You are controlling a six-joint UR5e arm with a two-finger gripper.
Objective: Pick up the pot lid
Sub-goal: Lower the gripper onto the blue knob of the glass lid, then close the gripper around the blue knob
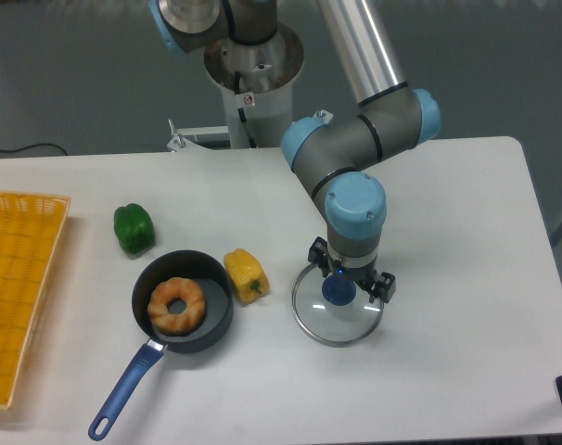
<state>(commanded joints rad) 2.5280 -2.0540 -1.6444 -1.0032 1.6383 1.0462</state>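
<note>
My gripper (pixel 352 269) points down over the back part of the pot lid (pixel 335 326), its fingers apart with nothing held between them. The lid is a round, clear disc with a thin rim, lying on the white table. Its dark blue knob (pixel 338 289) shows just in front of the fingers, nearer the left one. The gripper body covers some of the lid's back right side. How high the fingertips are above the lid is hard to tell.
Left of the lid lies a yellow object (pixel 247 276). Beyond it is a black pan (pixel 222 324) holding a brown ring (pixel 190 295), its blue handle (pixel 125 389) pointing front left. A green pepper (pixel 134 229) sits farther back, and a yellow crate (pixel 23 297) stands at the left edge.
</note>
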